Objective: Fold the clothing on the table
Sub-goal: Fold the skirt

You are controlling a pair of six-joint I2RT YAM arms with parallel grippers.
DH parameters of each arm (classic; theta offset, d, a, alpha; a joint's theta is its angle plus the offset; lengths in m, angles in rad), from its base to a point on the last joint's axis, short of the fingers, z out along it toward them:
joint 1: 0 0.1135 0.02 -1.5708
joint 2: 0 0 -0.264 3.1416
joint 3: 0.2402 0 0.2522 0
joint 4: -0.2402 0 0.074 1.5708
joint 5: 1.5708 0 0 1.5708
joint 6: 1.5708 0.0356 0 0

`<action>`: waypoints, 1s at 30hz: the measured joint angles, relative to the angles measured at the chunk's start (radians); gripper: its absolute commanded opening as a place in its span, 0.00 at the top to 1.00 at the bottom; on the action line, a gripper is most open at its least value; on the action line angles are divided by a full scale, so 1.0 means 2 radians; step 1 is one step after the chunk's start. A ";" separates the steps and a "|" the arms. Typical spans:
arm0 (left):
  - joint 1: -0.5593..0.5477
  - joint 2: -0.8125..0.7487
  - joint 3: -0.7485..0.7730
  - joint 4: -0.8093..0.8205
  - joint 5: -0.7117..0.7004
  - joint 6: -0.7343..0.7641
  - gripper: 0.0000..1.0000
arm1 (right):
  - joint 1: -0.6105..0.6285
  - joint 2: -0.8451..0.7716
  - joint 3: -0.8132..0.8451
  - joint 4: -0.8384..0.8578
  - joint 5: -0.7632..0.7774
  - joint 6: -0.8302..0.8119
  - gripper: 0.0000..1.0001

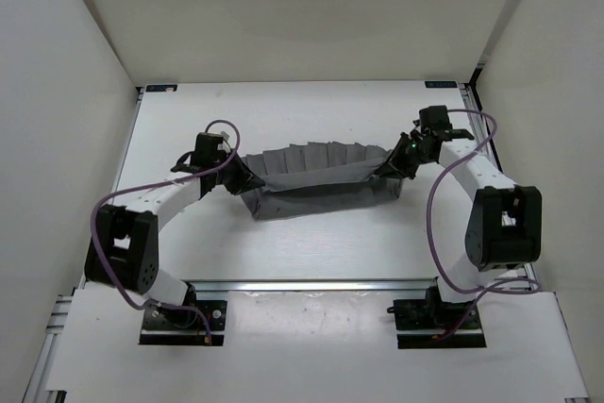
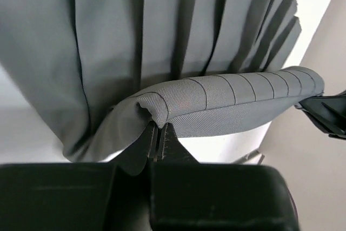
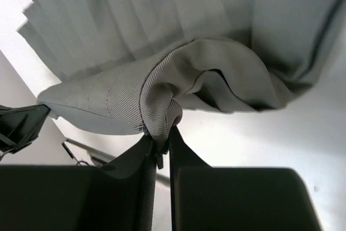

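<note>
The plain grey pleated fabric skirt (image 1: 321, 193) sits mid-table on the flat white tabletop (image 1: 311, 252). The left gripper (image 1: 236, 175) and right gripper (image 1: 389, 165) each clamp one waistband end, holding it raised. The fold looks only started, with the edge not yet laid over.

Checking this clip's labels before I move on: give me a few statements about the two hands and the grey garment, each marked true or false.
1. The left hand is shut on the clothing at its stitched band. True.
2. The right hand hangs open over the table. False: it is shut on a bunched bit of the clothing.
3. The clothing lies flat with nothing touching it. False: it is gripped at both ends, one hand on each, and the band spans between them.
4. The clothing is pleated. True.
</note>
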 measured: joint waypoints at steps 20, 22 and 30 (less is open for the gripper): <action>0.074 0.062 0.043 0.209 0.011 -0.066 0.52 | -0.004 -0.051 -0.002 0.224 0.122 -0.087 0.05; 0.044 0.026 0.043 0.183 -0.002 -0.036 0.52 | -0.013 -0.077 -0.025 0.217 0.129 -0.104 0.05; -0.038 -0.090 -0.020 0.074 -0.095 0.059 0.52 | -0.109 -0.066 -0.060 0.158 0.115 -0.145 0.06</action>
